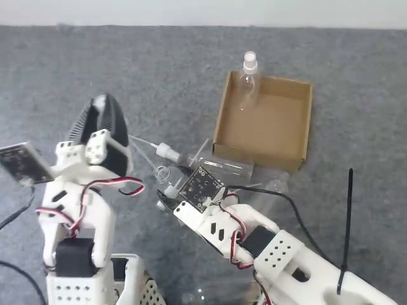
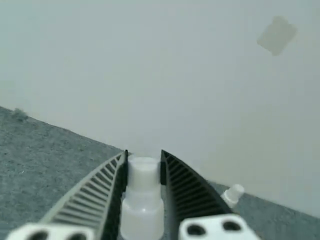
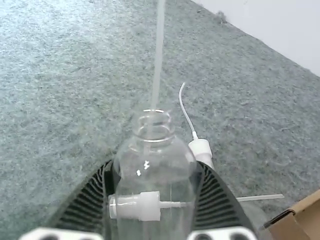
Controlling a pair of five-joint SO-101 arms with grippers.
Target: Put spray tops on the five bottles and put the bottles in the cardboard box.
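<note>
While the left gripper (image 2: 143,156) pinches a white spray top (image 2: 143,195) above the grey mat (image 1: 159,70), the right gripper (image 3: 152,167) clamps an open-necked bottle (image 3: 152,150) near the mat's middle, a thin tube (image 3: 159,50) dipping into its neck. Loose tops (image 1: 168,152) and bottles (image 1: 222,168) crowd the mat before the cardboard box (image 1: 267,130), where one capped bottle (image 1: 248,79) stands.

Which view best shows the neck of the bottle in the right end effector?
The right wrist view: the bottle in the right end effector sits mid-picture, open neck clear, a thin tube reaching it. The high view shows it small, partly behind that arm. The left wrist view faces the wall past a spray top.
</note>
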